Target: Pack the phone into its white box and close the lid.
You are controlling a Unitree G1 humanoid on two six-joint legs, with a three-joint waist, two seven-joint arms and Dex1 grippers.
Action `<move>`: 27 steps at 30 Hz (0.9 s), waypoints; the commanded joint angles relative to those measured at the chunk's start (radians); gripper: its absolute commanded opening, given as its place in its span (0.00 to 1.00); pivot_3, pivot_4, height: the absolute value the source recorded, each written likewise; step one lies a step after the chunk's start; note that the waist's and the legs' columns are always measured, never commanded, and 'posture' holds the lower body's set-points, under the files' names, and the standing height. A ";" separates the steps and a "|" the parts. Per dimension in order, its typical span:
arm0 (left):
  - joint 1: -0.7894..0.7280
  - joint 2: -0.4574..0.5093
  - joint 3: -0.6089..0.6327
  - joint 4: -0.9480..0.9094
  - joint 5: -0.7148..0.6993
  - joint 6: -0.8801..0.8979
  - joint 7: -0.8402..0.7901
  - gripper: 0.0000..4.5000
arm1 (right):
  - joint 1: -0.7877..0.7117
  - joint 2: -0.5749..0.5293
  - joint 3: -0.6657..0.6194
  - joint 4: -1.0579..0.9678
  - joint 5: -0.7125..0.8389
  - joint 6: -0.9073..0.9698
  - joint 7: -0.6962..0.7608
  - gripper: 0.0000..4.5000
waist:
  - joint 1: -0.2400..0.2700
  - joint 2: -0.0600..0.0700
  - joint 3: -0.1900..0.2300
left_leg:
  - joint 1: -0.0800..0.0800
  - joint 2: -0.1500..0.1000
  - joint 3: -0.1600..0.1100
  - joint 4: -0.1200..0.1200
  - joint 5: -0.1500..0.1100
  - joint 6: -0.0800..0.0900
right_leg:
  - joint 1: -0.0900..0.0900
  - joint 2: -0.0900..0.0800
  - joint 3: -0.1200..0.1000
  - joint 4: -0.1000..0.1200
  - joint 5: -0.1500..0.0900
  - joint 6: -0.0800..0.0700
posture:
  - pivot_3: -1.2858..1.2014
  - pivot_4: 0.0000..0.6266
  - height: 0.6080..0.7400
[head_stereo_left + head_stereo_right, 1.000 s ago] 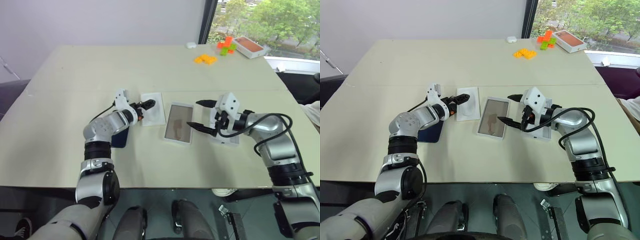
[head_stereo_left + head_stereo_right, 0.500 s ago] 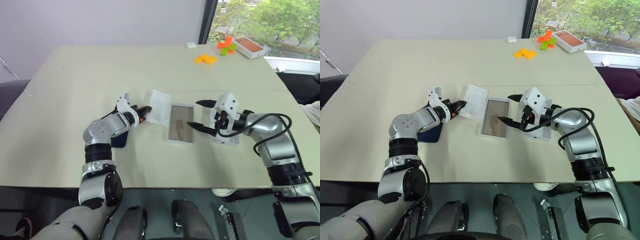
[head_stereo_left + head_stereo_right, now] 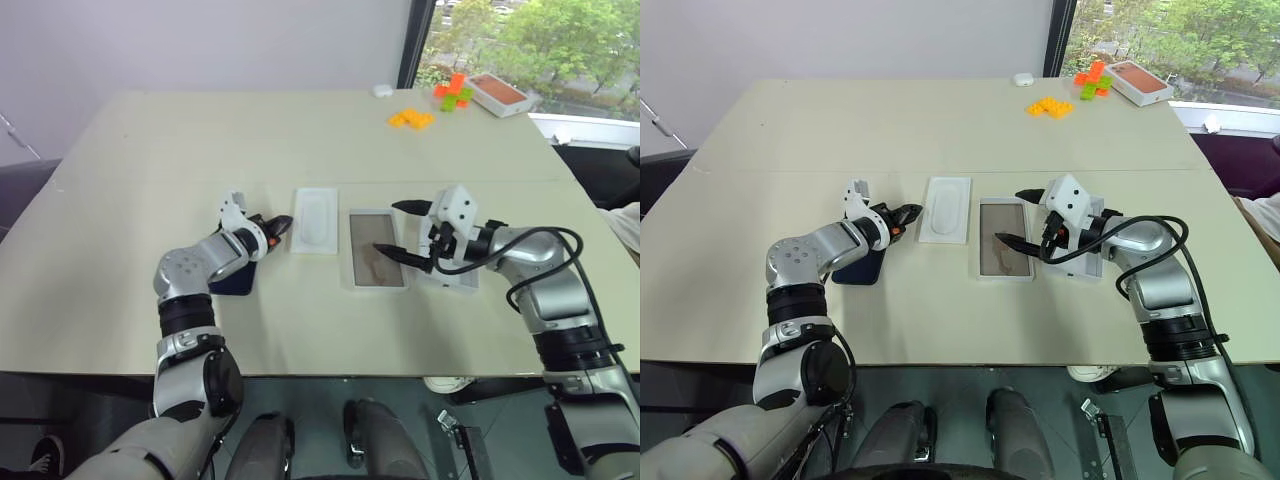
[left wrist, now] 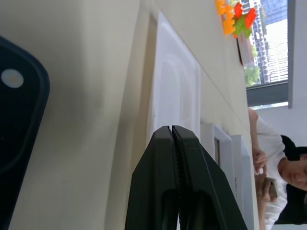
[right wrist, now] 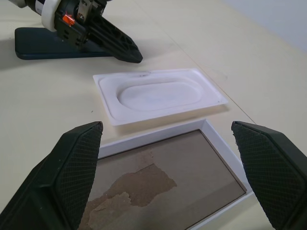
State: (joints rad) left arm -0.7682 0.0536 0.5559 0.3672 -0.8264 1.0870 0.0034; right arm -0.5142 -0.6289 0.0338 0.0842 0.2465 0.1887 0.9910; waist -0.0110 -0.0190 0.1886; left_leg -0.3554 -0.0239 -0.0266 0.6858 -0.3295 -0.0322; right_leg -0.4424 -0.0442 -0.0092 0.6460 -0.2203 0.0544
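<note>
The phone [image 3: 237, 281], dark navy, lies flat on the table partly under my left forearm. My left gripper [image 3: 281, 222] is shut and empty, its tip just short of a white insert [image 3: 315, 220] with an oval recess that lies flat. To the right of the insert sits the white box [image 3: 377, 263], open, its tan floor showing. My right gripper [image 3: 387, 227] hangs open over the box's right edge, holding nothing. The lid [image 3: 452, 277] lies on the table under my right wrist, mostly hidden by it.
Orange blocks [image 3: 411, 118], an orange-topped box [image 3: 497, 92] and a small white object [image 3: 382, 90] sit at the table's far right. A person [image 4: 283, 158] shows beyond the table in the left wrist view. The table's front edge runs close below both arms.
My left gripper shut and drew back to the left. The insert, tipped up half a second ago, lies flat again. The white box slid a little right. The right arm kept still.
</note>
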 commanded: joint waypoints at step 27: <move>0.006 0.053 -0.183 -0.050 0.081 -0.002 -0.062 0.75 | -0.020 0.015 0.000 -0.021 -0.009 -0.017 0.001 1.00 | 0.003 0.000 0.000 | 0.000 -0.001 0.000 0.000 0.000 0.000 | 0.000 0.000 0.000 0.000 0.000 0.000 | 0.52 0.24 1.00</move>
State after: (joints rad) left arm -0.7431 0.1068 0.4002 0.3097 -0.7560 1.0859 -0.0420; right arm -0.5147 -0.6085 0.0409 0.0849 0.2357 0.1888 0.9901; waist -0.0085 -0.0190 0.1886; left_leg -0.3554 -0.0245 -0.0269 0.6858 -0.3293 -0.0324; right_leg -0.4420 -0.0442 -0.0092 0.6458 -0.2203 0.0544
